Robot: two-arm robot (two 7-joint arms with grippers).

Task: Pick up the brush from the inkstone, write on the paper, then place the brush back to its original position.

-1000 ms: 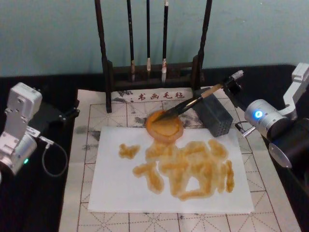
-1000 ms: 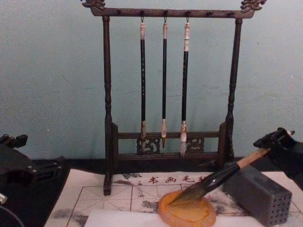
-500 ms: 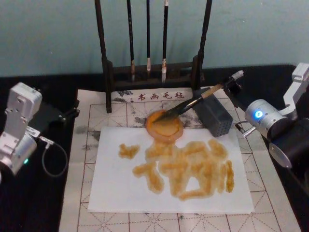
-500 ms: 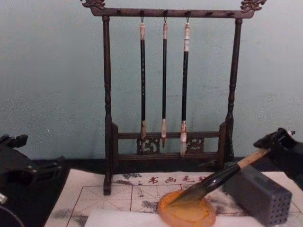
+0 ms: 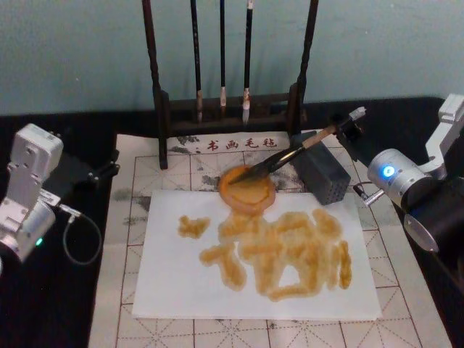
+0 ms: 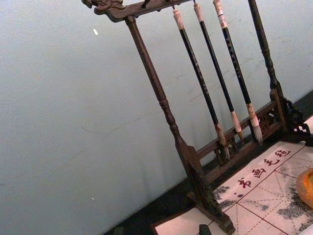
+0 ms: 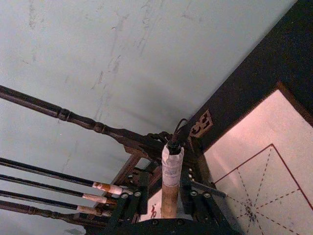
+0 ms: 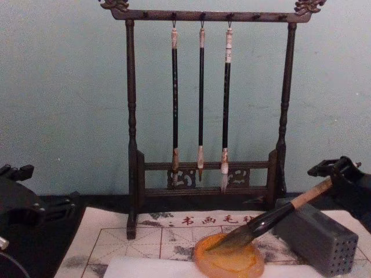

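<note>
Brush (image 5: pixel 286 155) lies slanted in the head view, its dark tip resting in the orange inkstone (image 5: pixel 248 190) and its tan handle rising toward the right gripper (image 5: pixel 346 125), which sits at the handle's upper end behind the grey block (image 5: pixel 322 176). The white end cap pokes out past the fingers, so the handle runs between the jaws, which are opening around it. The inkstone sits at the far edge of the paper (image 5: pixel 174 283), which is covered in amber strokes. The left gripper (image 5: pixel 101 172) hovers off to the left over the black table, well apart from the paper; whether its jaws are parted I cannot tell.

Left wrist view shows the rack (image 6: pixel 166 110) with three thin brushes (image 6: pixel 215 73) hanging from it, the printed mat (image 6: pixel 264 191) below, and a sliver of the inkstone (image 6: pixel 305 186) at the frame's edge.

Right wrist view looks along the brush (image 7: pixel 170 188): its tan handle and white cap stand between the dark fingers (image 7: pixel 193 203), parted a little on either side of it.

Chest view has the brush (image 8: pixel 264 220) leaning from the inkstone (image 8: pixel 229 262) up to the right gripper (image 8: pixel 336 174), passing just over the block (image 8: pixel 316 240). The tip touches the dish. The left gripper (image 8: pixel 23 200) sits low on the left side.
</note>
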